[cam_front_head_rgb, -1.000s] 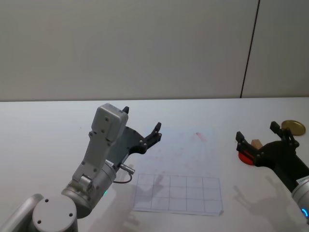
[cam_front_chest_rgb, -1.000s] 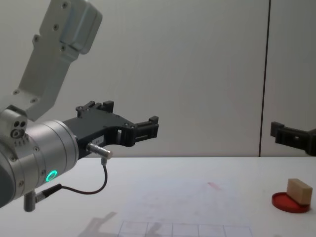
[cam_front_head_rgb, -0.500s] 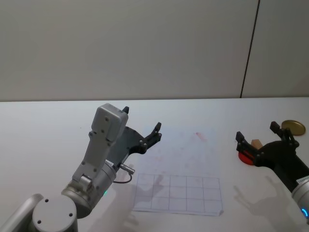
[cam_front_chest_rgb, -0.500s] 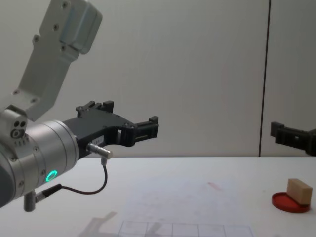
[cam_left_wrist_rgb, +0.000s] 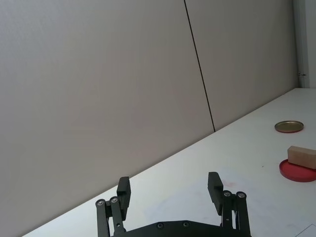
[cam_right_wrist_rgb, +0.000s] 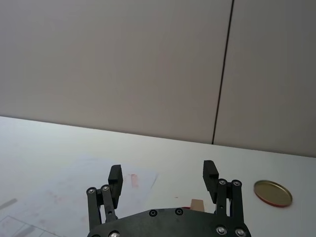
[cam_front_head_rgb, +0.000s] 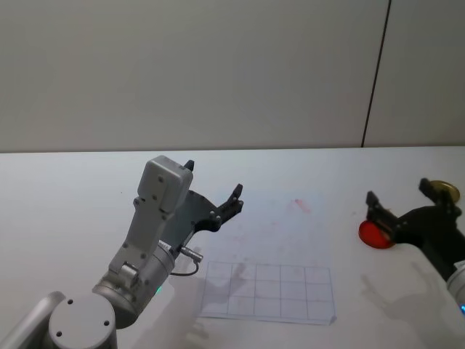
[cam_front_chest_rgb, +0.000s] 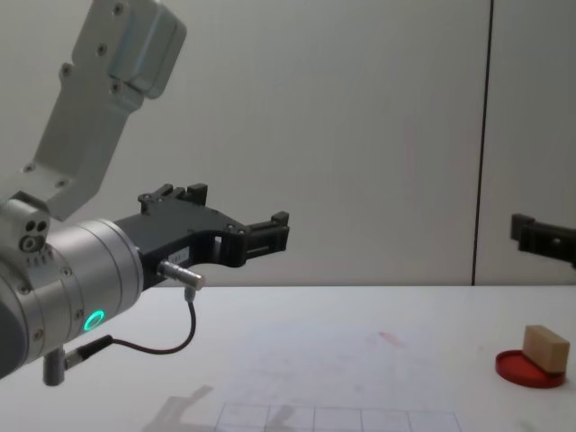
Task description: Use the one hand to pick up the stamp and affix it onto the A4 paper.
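The stamp (cam_front_chest_rgb: 546, 347), a small tan wooden block, rests on a flat red disc (cam_front_chest_rgb: 531, 371) at the table's right. It also shows as a tan block (cam_left_wrist_rgb: 302, 156) in the left wrist view, and a sliver of it (cam_right_wrist_rgb: 197, 204) peeks out between the right gripper's fingers. My right gripper (cam_front_head_rgb: 398, 195) hovers open well above it (cam_front_chest_rgb: 544, 238) and hides the stamp in the head view. The A4 paper (cam_front_head_rgb: 280, 247) lies mid-table with a grid at its near edge and a reddish mark (cam_right_wrist_rgb: 134, 179). My left gripper (cam_front_head_rgb: 213, 180) hangs open above the paper's left side.
A flat gold lid (cam_front_head_rgb: 443, 190) lies on the table beyond the red disc (cam_front_head_rgb: 374, 234), near the right edge. The left arm's looped black cable and metal plug (cam_front_chest_rgb: 180, 274) hang over the paper's near left corner. A wall stands behind the table.
My right gripper has shifted to the right, now covering the stamp in the head view. The left arm, stamp and paper have not moved.
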Controlling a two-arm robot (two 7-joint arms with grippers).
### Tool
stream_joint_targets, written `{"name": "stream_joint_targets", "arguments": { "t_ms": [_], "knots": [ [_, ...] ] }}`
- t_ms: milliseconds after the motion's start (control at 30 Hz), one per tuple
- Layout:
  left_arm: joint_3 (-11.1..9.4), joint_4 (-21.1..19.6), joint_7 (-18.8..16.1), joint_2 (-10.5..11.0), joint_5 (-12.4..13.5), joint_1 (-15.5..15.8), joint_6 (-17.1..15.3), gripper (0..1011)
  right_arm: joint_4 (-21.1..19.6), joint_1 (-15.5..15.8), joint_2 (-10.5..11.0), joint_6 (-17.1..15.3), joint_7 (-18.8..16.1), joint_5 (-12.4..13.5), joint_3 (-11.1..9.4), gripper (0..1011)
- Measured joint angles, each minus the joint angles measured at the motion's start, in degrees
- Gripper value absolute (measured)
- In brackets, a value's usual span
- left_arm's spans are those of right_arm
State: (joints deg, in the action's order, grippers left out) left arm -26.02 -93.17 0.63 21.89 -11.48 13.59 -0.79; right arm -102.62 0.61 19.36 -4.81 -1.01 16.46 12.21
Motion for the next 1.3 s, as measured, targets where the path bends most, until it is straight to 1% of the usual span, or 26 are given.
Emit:
{"name": "stream_joint_targets", "arguments": {
  "t_ms": [133,167,200,267,300,400,467,500,600,633,733,833,1033,1300],
  "knots": [
    [0.0,0.0,0.0,0.0,0.0,0.0,0.0,993,-0.64,-0.35,-0.13,-2.46,2.04,0.21,-0.46,1001],
    [0.0,0.0,0.0,0.0,0.0,0.0,0.0,993,-0.83,-0.56,-0.21,-3.53,2.98,0.35,-0.64,1001],
    [0.0,0.0,0.0,0.0,0.0,0.0,0.0,993,-0.83,-0.56,-0.21,-3.53,2.98,0.35,-0.64,1001],
    [0.0,0.0,0.0,0.0,0.0,0.0,0.0,993,-1.1,-1.14,-0.44,-5.83,4.53,0.69,-1.09,1001],
    [0.0,0.0,0.0,0.0,0.0,0.0,0.0,993,-1.1,-1.14,-0.44,-5.83,4.53,0.69,-1.09,1001],
    [0.0,0.0,0.0,0.0,0.0,0.0,0.0,993,-1.07,-2.21,-0.78,-9.25,6.28,1.27,-1.62,1001],
    [0.0,0.0,0.0,0.0,0.0,0.0,0.0,993,-0.83,-2.62,-0.94,-10.41,6.69,1.45,-1.8,1001],
    [0.0,0.0,0.0,0.0,0.0,0.0,0.0,993,-0.43,-3.2,-1.15,-11.53,7.02,1.6,-1.96,1001],
    [0.0,0.0,0.0,0.0,0.0,0.0,0.0,993,0.31,-4.06,-1.43,-13.23,7.32,1.79,-2.14,1001],
    [0.0,0.0,0.0,0.0,0.0,0.0,0.0,993,1.01,-4.76,-1.68,-14.17,7.41,1.86,-2.21,1001],
    [0.0,0.0,0.0,0.0,0.0,0.0,0.0,993,1.96,-5.8,-2.03,-15.57,7.44,1.92,-2.3,1001],
    [0.0,0.0,0.0,0.0,0.0,0.0,0.0,993,3.81,-7.25,-2.7,-17.61,7.42,1.93,-2.33,1001],
    [0.0,0.0,0.0,0.0,0.0,0.0,0.0,993,6.92,-9.45,-3.75,-20.0,7.05,1.72,-2.19,1001],
    [0.0,0.0,0.0,0.0,0.0,0.0,0.0,993,10.76,-11.66,-4.91,-21.72,6.31,0.91,-1.88,1001]
  ]
}}
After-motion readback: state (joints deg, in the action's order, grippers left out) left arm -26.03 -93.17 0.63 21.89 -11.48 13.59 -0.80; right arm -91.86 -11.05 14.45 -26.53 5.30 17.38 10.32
